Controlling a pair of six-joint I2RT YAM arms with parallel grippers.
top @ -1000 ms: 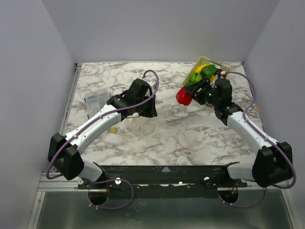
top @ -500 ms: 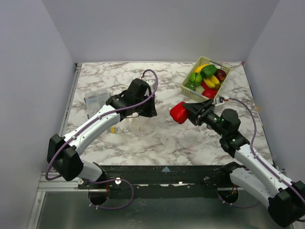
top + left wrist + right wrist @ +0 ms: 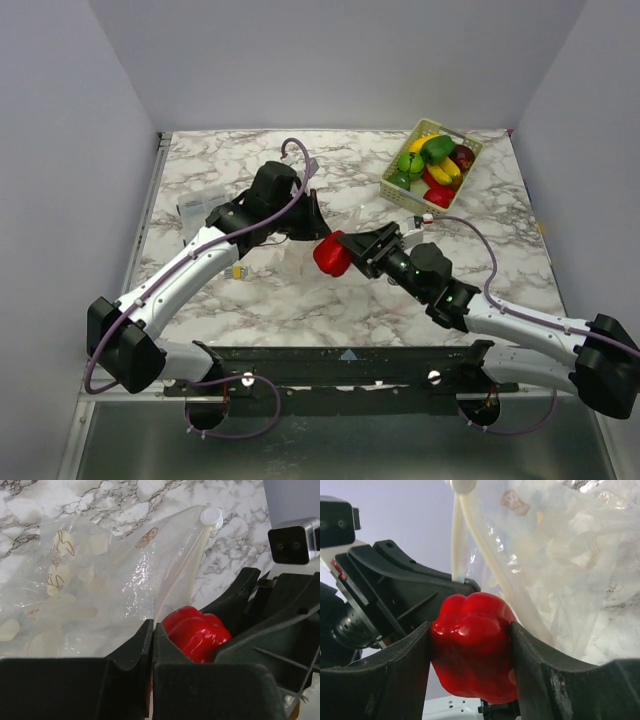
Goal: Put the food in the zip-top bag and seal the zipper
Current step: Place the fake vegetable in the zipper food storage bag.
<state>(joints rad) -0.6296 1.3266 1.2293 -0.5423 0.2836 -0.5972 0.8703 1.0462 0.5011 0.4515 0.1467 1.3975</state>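
Bright, even light; soft shadows

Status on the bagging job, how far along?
Done: the left gripper is shut on the zip-top bag edge, holding its mouth open. In hand: the right gripper holds a red pepper at that mouth, not yet inside. Left: no food shows in the bag; the green pepper, banana and others lie in the basket; the zipper is unsealed.

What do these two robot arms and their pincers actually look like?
Both the left arm and the right arm have smooth white shells between chunky black joints. A thin purple cable loops along each. The left gripper and right gripper are matte black plastic, each with two broad angular fingers.
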